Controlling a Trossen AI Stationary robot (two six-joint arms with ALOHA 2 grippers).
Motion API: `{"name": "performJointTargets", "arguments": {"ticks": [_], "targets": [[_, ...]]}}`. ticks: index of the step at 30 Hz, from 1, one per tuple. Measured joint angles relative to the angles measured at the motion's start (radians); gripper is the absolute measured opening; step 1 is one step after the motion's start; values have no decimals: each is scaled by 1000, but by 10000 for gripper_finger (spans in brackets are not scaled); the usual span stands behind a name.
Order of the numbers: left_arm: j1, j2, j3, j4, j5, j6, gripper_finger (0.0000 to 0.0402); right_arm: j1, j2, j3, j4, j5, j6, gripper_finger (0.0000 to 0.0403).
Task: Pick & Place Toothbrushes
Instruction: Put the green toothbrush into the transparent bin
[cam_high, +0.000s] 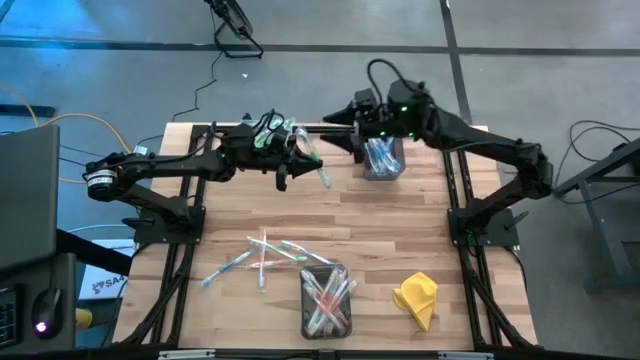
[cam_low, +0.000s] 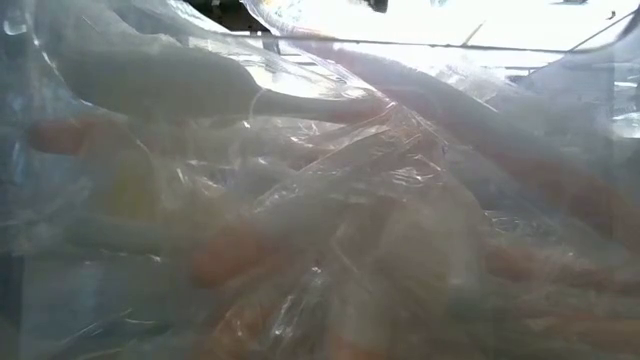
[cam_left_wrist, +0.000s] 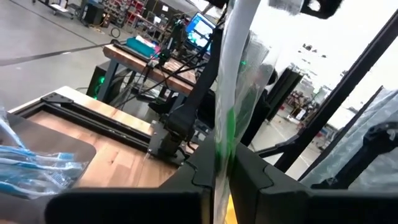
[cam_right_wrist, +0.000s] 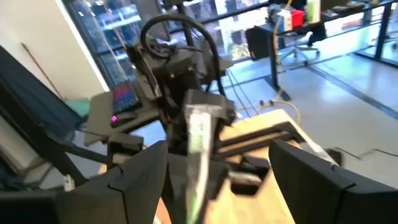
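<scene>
Item one — the left gripper (cam_high: 300, 160), above the far middle of the table (cam_high: 400, 225). We see its fingers pressed together on a wrapped toothbrush (cam_high: 312, 157) with a green accent; in the left wrist view the same wrapped toothbrush (cam_left_wrist: 231, 93) stands up between the two dark fingers (cam_left_wrist: 193, 177), clear film around it.

Item two — the right gripper (cam_high: 352, 118), at the far edge of the table, just beside the far bin (cam_high: 383, 160). In the right wrist view its fingers (cam_right_wrist: 140, 177) are spread wide with nothing between them, and the left gripper (cam_right_wrist: 199, 134) shows beyond them with the green-accented toothbrush.

Item three: the far bin, holding wrapped toothbrushes with blue accents (cam_high: 380, 152); they also show at the edge of the left wrist view (cam_left_wrist: 37, 171).

Item four: the near bin (cam_high: 326, 298), at the near middle of the table, holding wrapped toothbrushes with pink-red accents (cam_high: 328, 295). The low view is filled by that film and those orange-pink handles (cam_low: 300, 260); we cannot tell more from it.

Item five: loose toothbrushes (cam_high: 265, 255) lying on the wood beside the near bin, on the left arm's side, green and blue accents among them.

Item six: a yellow cloth (cam_high: 417, 297), crumpled, on the table near the near bin, on the right arm's side.
</scene>
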Motion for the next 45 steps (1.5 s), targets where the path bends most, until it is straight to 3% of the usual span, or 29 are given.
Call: {"name": "performJointTargets", "arguments": {"ticks": [8, 16, 23, 27, 32, 37, 45], "targets": [[96, 0, 0, -114, 19, 49, 19, -77, -112, 0, -186, 18, -79, 274], [275, 0, 1, -340, 9, 114, 19, -130, -138, 0, -293, 170, -103, 274], [385, 0, 5, -507, -7, 209, 19, -175, -120, 0, -318, 240, -103, 274], [414, 0, 73, -731, -109, 312, 19, -201, -102, 0, -316, 237, -103, 274], [417, -1, 195, -1024, -357, 471, 19, -227, -62, 0, -306, 239, -100, 274], [418, -2, 243, -1123, -537, 591, 19, -247, -14, 0, -296, 235, -92, 274], [418, -2, 192, -1127, -517, 749, 19, -259, 43, 0, -294, 235, -91, 274]]}}
